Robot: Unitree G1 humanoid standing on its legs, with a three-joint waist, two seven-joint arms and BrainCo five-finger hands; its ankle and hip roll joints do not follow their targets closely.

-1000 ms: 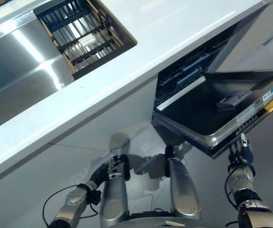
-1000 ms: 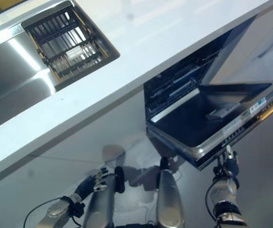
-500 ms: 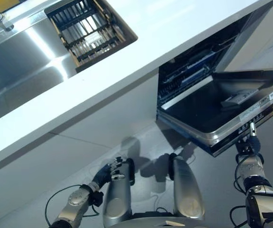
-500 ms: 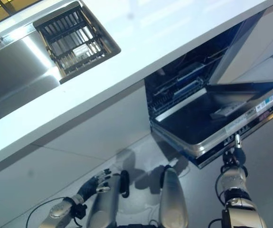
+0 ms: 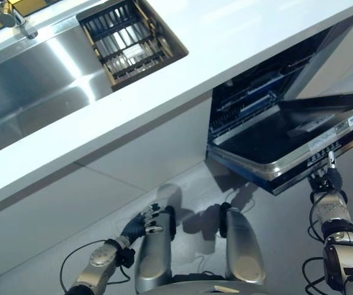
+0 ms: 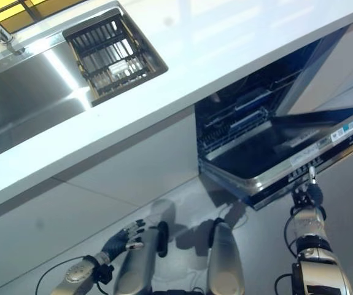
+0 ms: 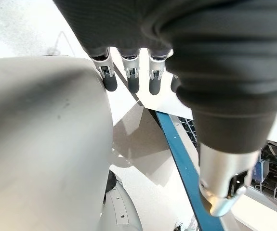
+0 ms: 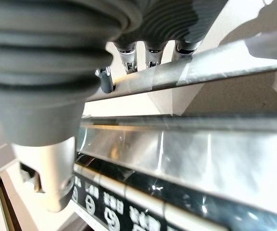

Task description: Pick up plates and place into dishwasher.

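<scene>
Right hand: raised on an upright forearm to the front edge of the dishwasher door; the door hangs partly lowered, its inner face turned up and its control strip along the front edge. In the right wrist view the fingers reach up over the door's metal handle bar, their tips hidden behind it; the thumb stands apart on the near side of the bar, beside the control strip; whether the fingers curl round the bar cannot be told.

Left hand: held low at the robot's left side, well below the white countertop and apart from the cabinet front; in the left wrist view the fingers hang straight and relaxed in a row, the thumb set apart, nothing held.

Dishwasher: built in under the countertop, to the robot's right; a dark wire rack shows inside the opening behind the door.

Sink: stainless basin set in the countertop to the robot's left, tap at its far edge; a dark slatted rack sits in the compartment just beside the basin; pale items lie in that rack, too indistinct to identify as plates.
</scene>
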